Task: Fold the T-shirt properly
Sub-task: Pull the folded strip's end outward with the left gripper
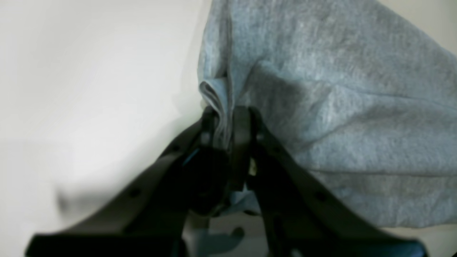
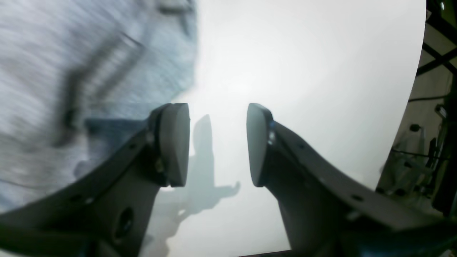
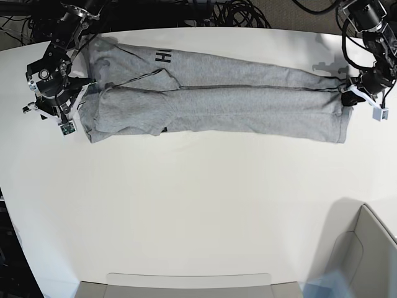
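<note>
The heather-grey T-shirt (image 3: 217,105) lies across the far part of the white table (image 3: 198,205) as a long, narrow folded strip, with black lettering (image 3: 162,58) showing near its left end. My left gripper (image 1: 225,121) is at the strip's right end (image 3: 347,96), shut on a bunched fold of the shirt's edge (image 1: 214,96). At the left end of the shirt, my right gripper (image 2: 217,142) stands open (image 3: 71,105). Only bare table shows between its pads (image 2: 175,142), and the shirt (image 2: 89,71) lies blurred just to one side of them.
A grey bin (image 3: 372,248) stands at the near right corner and a flat grey tray (image 3: 186,285) along the near edge. Black cables (image 3: 236,12) are piled behind the far edge. Frame parts and wires (image 2: 435,142) lie beyond the table edge in the right wrist view.
</note>
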You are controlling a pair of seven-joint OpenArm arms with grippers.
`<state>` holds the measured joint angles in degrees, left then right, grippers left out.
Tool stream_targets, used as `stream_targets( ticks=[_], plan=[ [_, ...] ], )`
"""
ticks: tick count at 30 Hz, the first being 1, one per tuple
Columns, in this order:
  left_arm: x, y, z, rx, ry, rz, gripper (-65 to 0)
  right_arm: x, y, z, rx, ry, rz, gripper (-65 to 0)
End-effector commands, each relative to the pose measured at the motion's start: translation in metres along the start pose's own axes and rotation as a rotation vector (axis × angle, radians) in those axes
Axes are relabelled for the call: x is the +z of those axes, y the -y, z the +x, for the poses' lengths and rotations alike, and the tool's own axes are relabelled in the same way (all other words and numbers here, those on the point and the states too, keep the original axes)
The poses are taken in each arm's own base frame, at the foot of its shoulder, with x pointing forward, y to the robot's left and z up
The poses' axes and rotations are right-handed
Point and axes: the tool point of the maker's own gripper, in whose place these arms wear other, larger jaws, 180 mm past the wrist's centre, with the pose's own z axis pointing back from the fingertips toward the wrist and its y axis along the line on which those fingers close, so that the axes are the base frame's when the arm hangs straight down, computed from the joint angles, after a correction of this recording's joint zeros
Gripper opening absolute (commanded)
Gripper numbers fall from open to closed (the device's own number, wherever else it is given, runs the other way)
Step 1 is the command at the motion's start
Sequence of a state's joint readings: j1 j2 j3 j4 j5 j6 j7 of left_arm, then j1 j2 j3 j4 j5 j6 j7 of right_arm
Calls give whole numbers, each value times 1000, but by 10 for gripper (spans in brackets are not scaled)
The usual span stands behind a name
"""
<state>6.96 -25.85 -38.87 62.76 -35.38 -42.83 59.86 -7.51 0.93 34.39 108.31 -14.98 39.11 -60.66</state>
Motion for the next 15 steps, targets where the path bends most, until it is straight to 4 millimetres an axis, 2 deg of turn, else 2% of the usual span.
stream_targets(
  ticks=[1,4,10,15],
  plan=[
    [8,-30,-49,1,-228,138,-650,4,7,9,16,28,-17,-388],
    [13,-36,-45,25,-203,150,-650,4,7,9,15,27,-16,-388],
    [46,-36,13,-78,-67,223,-650,4,7,9,16,27,-17,-388],
    [73,-26,38,-171,-45,282,-650,4,6,10,16,32,-14,-388]
  ],
)
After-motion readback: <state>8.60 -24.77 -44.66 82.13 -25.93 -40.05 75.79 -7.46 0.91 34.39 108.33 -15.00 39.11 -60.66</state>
